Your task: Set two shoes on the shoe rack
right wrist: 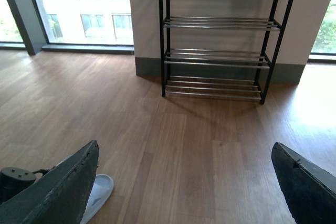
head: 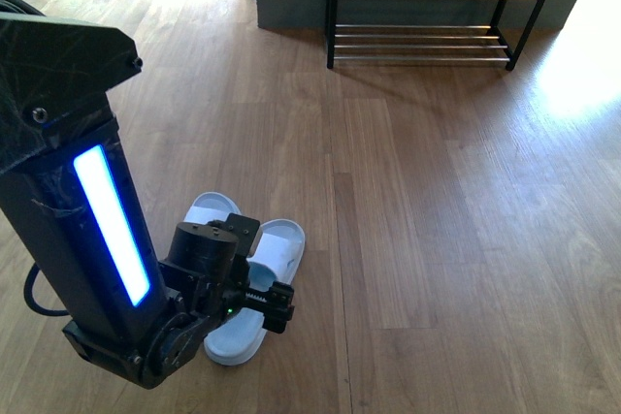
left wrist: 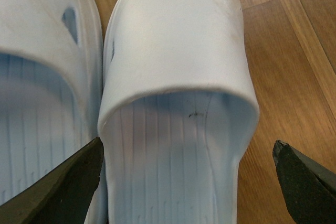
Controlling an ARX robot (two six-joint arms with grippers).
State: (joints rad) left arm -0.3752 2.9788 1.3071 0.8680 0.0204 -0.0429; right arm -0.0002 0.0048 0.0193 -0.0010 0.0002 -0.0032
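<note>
**Left gripper** (left wrist: 186,148): jaws spread wide, nothing held. Straddles one pale blue slide sandal (left wrist: 173,51) just behind the strap. One fingertip (left wrist: 73,174) sits at the seam against the second sandal (left wrist: 37,51), touching or nearly so. Other fingertip hangs over bare wood floor (left wrist: 294,51), clear of the sandal's outer edge.

**Key relation:** long axis of the straddled sandal runs crosswise to the line between the fingertips, toe pointing away from the wrist. Closing would therefore pinch across the width, judged the intended grip. Inner gap is tight, so catching the neighbouring sandal is a likely risk.

**Placement, front view:** both sandals lie side by side in the lower left of the frame. Toes point toward the top, leaning slightly right. Straddled one is the right-hand of the pair, partly hidden under the gripper.

**Arm pose:** slants steeply down from the left edge, wrist folded over, gripper aimed at the floor.

**Right gripper** (right wrist: 185,148): jaws equally wide, empty, held higher and facing the rack. Absent from the front view. Left arm judged far nearer the sandals.

**Shoe rack** (head: 427,46): top of the front view, right of centre, well apart from the sandals. Pale soles on its top tier in the right wrist view are cropped, kind not discernible.
</note>
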